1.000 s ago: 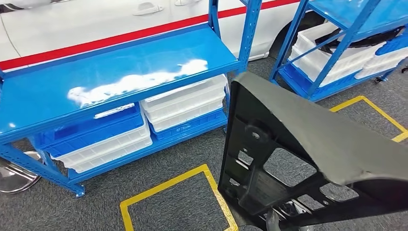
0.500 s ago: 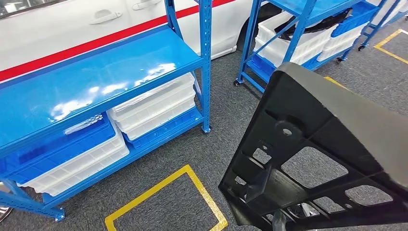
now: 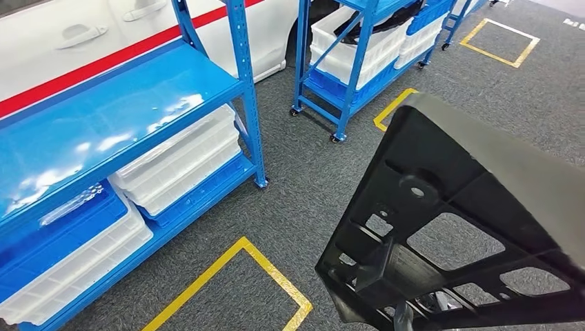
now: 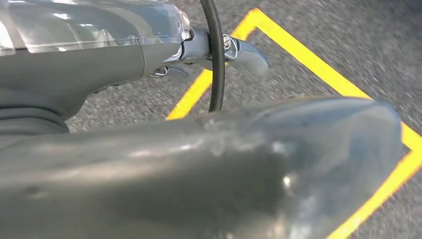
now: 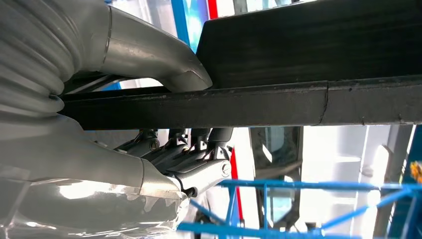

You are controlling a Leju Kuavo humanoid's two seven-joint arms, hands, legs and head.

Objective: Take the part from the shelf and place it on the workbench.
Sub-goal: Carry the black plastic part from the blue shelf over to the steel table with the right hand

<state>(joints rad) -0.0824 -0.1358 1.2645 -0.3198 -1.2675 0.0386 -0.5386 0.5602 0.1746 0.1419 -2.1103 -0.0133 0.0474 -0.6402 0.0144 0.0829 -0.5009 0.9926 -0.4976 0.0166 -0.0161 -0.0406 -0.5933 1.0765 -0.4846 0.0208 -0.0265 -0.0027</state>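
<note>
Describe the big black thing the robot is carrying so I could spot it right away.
Look past the blue shelf beside the white car to the grey carpet in front. The black part looms over it at lower right, gripped by the right hand. It is a flat plastic panel pierced with cut-out windows, unlike the white bins.

High head view; close wrist views
</note>
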